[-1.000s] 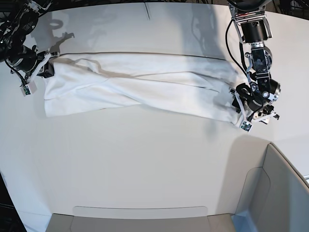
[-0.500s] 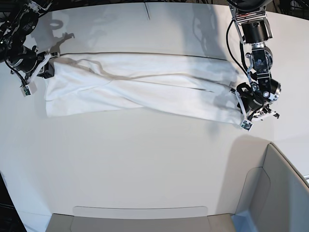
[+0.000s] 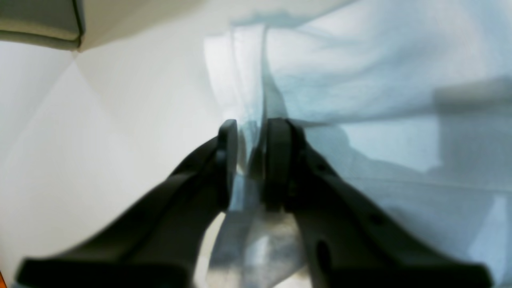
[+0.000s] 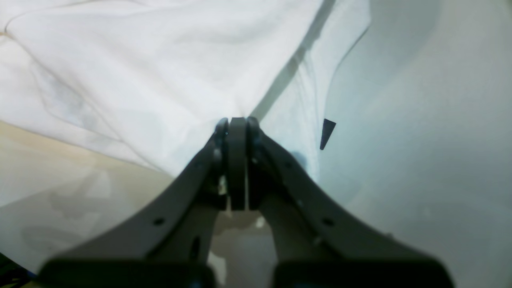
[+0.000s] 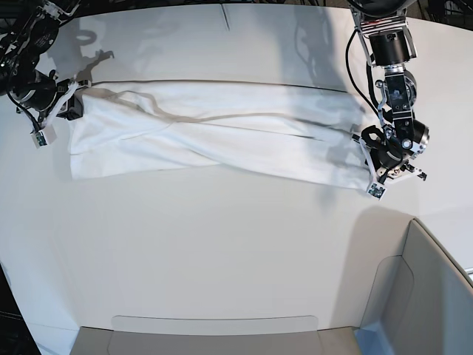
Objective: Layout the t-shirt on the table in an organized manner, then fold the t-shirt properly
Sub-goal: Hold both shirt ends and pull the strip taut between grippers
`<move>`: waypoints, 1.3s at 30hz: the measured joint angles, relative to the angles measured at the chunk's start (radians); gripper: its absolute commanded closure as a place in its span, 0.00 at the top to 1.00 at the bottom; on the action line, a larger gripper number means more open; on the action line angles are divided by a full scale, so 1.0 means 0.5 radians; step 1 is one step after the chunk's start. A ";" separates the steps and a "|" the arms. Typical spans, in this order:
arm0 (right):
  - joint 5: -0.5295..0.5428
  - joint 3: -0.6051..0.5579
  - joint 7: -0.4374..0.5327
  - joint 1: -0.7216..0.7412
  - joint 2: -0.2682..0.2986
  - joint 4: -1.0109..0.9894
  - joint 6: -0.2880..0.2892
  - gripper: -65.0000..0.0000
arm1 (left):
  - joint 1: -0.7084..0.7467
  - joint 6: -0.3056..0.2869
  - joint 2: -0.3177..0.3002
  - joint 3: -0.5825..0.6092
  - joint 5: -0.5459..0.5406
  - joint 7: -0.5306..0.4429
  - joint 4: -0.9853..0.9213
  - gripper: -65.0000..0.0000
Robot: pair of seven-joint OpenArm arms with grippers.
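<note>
My left gripper (image 3: pixel 249 164) has its jaws drawn close with a fold of the t-shirt (image 5: pixel 214 133) pinched between them at one end. My right gripper (image 4: pixel 236 132) is clamped tight on the cloth at the other end. The shirt lies stretched in a long, creased band across the white bench (image 5: pixel 222 244), near its far side.

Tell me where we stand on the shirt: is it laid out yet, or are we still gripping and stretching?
Done: the t-shirt is stretched lengthwise across the table. In hand: the right gripper is shut on one end, and the left gripper has fabric between its nearly closed jaws at the other end. Left: the cloth is still twisted and creased, not flat, and no neat fold has begun.
</note>
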 measured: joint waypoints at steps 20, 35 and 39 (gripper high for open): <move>0.000 0.000 0.000 0.005 0.000 0.000 0.000 0.00 | -0.024 0.000 0.005 -0.008 -0.001 0.014 0.172 0.00; 0.011 -0.008 0.017 0.014 0.008 0.000 0.000 0.00 | -0.060 0.008 0.053 -0.078 0.096 -0.311 -0.011 0.00; -0.021 -0.005 -0.019 0.008 -0.003 -0.001 0.000 0.00 | -0.035 -0.002 0.040 -0.043 0.223 -0.308 -0.092 0.00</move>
